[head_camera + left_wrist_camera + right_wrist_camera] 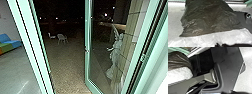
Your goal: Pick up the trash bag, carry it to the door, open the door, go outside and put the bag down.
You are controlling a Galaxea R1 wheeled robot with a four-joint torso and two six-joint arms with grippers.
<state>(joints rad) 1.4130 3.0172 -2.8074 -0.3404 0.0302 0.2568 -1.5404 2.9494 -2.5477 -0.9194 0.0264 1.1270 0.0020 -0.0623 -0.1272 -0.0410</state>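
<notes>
A glass door [87,62] with a pale green frame stands open in the head view, its leaf swung outward at the right of the doorway. In the left wrist view the dark, crumpled trash bag [209,18] hangs large above grey floor, with whitish plastic [203,40] along one side. Part of the same dark bag [179,60] appears in the right wrist view, beside the robot's plate and jointed bar. What holds the bag is hidden, and I cannot tell how either gripper stands.
Green door posts [33,47] rise on the near left. Dark paved ground [66,67] lies beyond the opening, with white chairs [62,38] farther out. A pale statue [116,53] shows through the door glass by a wall. A blue, green and orange seat [10,44] stands indoors at left.
</notes>
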